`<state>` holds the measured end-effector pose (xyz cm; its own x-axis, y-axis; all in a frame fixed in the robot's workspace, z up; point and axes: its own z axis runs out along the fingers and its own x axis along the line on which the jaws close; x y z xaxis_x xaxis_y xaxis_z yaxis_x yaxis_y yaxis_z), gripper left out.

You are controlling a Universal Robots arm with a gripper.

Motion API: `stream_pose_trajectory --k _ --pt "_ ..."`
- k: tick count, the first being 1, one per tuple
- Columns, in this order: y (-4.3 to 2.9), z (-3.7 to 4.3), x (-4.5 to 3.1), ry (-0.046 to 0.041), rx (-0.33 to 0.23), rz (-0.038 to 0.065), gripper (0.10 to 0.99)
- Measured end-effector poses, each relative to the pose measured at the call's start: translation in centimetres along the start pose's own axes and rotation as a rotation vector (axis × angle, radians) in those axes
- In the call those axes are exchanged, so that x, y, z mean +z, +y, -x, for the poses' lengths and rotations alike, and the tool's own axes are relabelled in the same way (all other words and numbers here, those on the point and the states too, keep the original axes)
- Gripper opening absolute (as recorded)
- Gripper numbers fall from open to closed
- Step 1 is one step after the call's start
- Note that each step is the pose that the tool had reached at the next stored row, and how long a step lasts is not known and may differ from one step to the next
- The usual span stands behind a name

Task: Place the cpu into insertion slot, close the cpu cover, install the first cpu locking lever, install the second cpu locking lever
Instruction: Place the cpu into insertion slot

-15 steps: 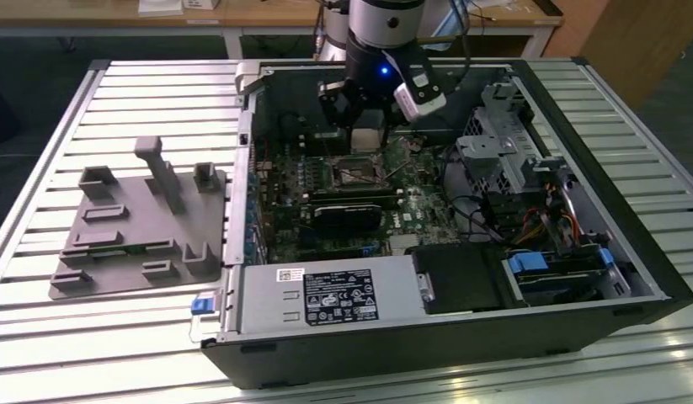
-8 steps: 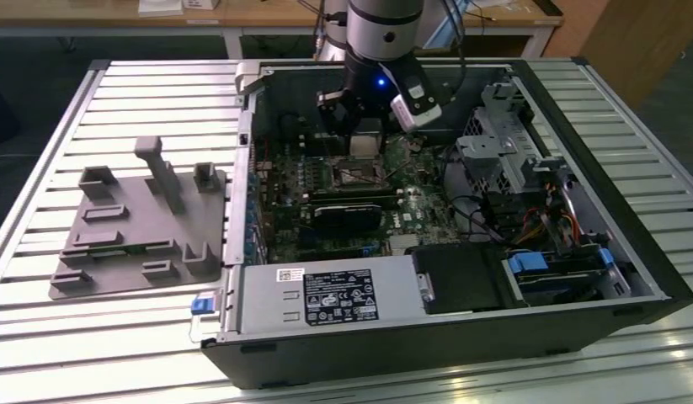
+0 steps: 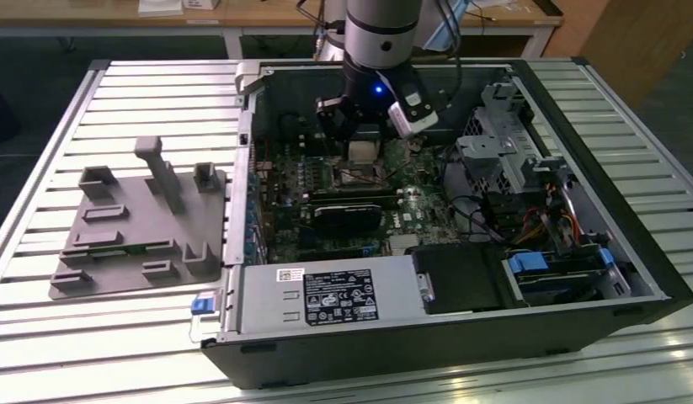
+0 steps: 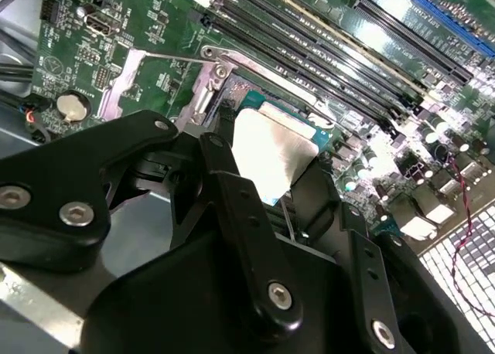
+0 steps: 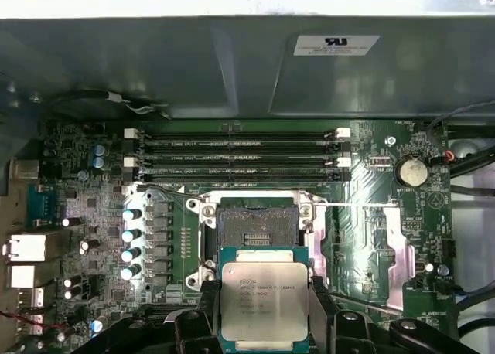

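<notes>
Black and jointed, the gripper (image 5: pixel 264 314) sits closest in both wrist views, its two fingers (image 4: pixel 222 141) clamped on opposite edges of the flat square cpu (image 5: pixel 264 298) with a dull silver metal top.

Largest in the exterior view is the pale slatted metal table (image 3: pixel 615 370). On it a black open computer case (image 3: pixel 436 353) lies on its side. Just beside the case, toward the exterior view's left, rests a grey moulded plastic fixture (image 3: pixel 144 227) with upright pegs and blocks.

Inside the case, the green motherboard (image 5: pixel 371 238) covers the floor, and the arm reaches down over it with the gripper (image 3: pixel 363 139) low above the board. Four long narrow black memory slots (image 5: pixel 240 149) run side by side across the board.

Near them is the square silver-rimmed insertion slot (image 5: pixel 257 224), its dark centre bare. The cpu (image 4: pixel 271 153) hangs just beside the slot, clear of it and not seated. A round silver coin cell (image 5: pixel 411 171) lies well apart from the slot.
</notes>
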<state>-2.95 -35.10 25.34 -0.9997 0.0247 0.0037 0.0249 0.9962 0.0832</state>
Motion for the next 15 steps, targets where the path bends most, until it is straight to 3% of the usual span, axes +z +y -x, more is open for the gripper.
stream_pose_trajectory --k 6,15 --pt "-0.02 -0.07 0.24 -0.0044 0.052 -0.006 0.541" --pt "-0.04 -0.07 0.42 -0.0170 0.209 -0.007 0.541"
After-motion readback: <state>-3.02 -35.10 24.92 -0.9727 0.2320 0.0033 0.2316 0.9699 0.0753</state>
